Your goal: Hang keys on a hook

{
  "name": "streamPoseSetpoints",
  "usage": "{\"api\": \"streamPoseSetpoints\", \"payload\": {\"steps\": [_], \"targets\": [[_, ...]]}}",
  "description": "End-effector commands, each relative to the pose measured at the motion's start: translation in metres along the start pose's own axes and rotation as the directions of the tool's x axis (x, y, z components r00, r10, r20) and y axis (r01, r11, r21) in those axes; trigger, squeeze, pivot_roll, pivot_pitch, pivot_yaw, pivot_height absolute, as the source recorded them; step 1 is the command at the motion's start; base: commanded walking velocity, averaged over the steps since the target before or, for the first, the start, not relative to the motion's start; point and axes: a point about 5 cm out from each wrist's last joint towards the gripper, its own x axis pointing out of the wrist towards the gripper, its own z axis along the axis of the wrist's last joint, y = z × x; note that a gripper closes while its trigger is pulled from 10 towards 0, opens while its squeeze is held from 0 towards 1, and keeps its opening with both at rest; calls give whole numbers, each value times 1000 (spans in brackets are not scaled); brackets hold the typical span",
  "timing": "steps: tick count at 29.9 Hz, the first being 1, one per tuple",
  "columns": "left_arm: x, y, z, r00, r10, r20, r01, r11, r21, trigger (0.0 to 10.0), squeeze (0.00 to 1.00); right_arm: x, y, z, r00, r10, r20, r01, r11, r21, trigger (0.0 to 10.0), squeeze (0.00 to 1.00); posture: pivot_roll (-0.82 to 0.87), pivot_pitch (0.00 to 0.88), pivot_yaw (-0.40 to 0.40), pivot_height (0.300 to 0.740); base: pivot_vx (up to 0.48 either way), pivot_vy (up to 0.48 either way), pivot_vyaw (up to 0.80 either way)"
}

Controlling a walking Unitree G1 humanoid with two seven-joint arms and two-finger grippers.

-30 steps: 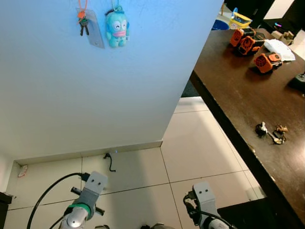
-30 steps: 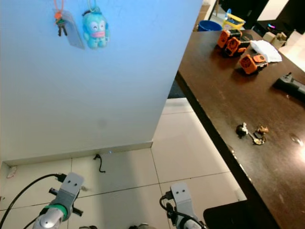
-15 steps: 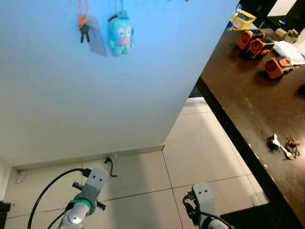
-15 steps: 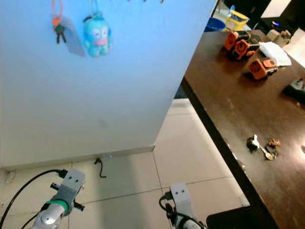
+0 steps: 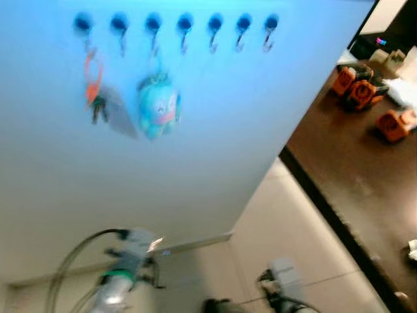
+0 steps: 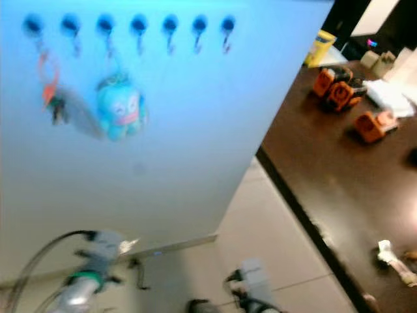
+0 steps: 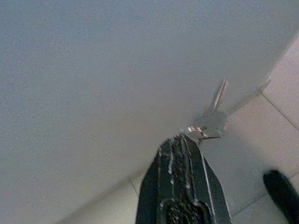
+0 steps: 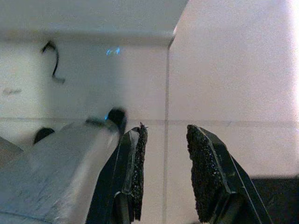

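Blurred view, looking up a pale wall. Along the top, a row of hooks (image 5: pixel 182 25); hanging from the leftmost ones, an orange-tagged key bunch (image 5: pixel 96 98) and a blue plush charm (image 5: pixel 158 106), with the hooks to their right free. Low at left, the left tool (image 7: pixel 184 144) pinched shut on the keys (image 7: pixel 212 119), blade poking past the fingertips toward the wall, probably ready for lifting to a free hook. Low at centre, the right tool (image 8: pixel 164 163) slightly parted over floor tiles, holding nothing. At right, a dark surface (image 5: pixel 352 163) carrying orange devices (image 5: pixel 355 88).
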Motion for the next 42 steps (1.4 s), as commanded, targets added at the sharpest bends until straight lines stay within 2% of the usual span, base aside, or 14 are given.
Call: {"api": "streamPoseSetpoints", "payload": {"steps": [1, 5, 8, 11, 15, 23, 26, 28, 30, 34, 35, 37, 40, 42], "targets": [[-9, 3, -18, 998, 4, -62, -4, 1000, 3, 10000, 0, 2, 4, 3, 1000, 7, 14, -7, 1000, 10, 10000, 0, -39, 70, -47, 740, 379, 0, 0], [-11, 5, -17, 1000, 0, -21, 0, 1000, -5, 10000, 0, 2, 5, 3, 1000, 9, 13, -9, 1000, 10, 10000, 0, -40, 69, -47, 740, 131, 0, 0], [-23, 7, -13, 988, -132, 84, 122, 986, 113, 10000, 0, 1, 4, 2, 1000, 7, 12, -7, 1000, 10, 10000, 0, -41, 73, -47, 740, 0, 0, 0], [-28, 7, -12, 977, -182, 109, 165, 974, 155, 10000, 0, 1, 3, 2, 1000, 5, 11, -5, 1000, 10, 10000, 0, -41, 73, -47, 740, 0, 0, 0], [-50, 16, -8, 926, -347, 150, 299, 915, 271, 10000, 0, 0, 2, -1, 1000, 2, 3, -3, 1000, 7, 10000, 0, -25, 80, -48, 740, 0, 0, 0], [-77, 24, 11, 860, -469, 200, 373, 846, 380, 10000, 0, 1, 4, 1, 1000, 11, 1, -11, 1000, 4, 10000, 0, -10, 82, -47, 740, 0, 0, 0], [-84, 23, 23, 846, -471, 250, 342, 839, 424, 10000, 0, 2, 6, 2, 1000, 16, 4, -17, 1000, 1, 10000, 0, -8, 83, -48, 740, 0, 0, 0], [-94, 26, 41, 837, -412, 361, 217, 855, 472, 10000, 0, 2, 5, 3, 1000, 20, 5, -20, 1000, -6, 10000, 0, -5, 88, -54, 740, 0, 0, 0], [-102, 32, 56, 820, -331, 467, 85, 877, 472, 10000, 0, 2, 4, 3, 1000, 24, 3, -24, 1000, -15, 10000, 0, 2, 93, -58, 740, 0, 0, 0], [-106, 36, 66, 804, -285, 521, 22, 891, 453, 10000, 0, 2, 3, 3, 1000, 25, 2, -25, 999, -20, 10000, 0, 10, 95, -64, 740, 0, 0, 0], [-111, 41, 80, 780, -226, 583, -49, 908, 416, 10000, 0, 2, 2, 4, 1000, 28, 0, -28, 999, -27, 10000, 0, 19, 97, -72, 740, 0, 0, 0], [-128, 48, 113, 704, -146, 695, -183, 909, 375, 10000, 0, 3, 1, 7, 999, 37, 1, -37, 998, -45, 10000, 0, 39, 101, -83, 740, 0, 0, 0], [-135, 49, 121, 684, -131, 717, -214, 904, 369, 10000, 0, 4, 0, 9, 999, 40, 1, -40, 998, -50, 10000, 0, 43, 101, -85, 740, 0, 0, 0], [-155, 58, 134, 656, -96, 749, -286, 886, 365, 10000, 0, 5, 1, 12, 998, 59, -3, -59, 995, -76, 10000, 0, 103, 109, -108, 740, 0, 0, 0]]}}
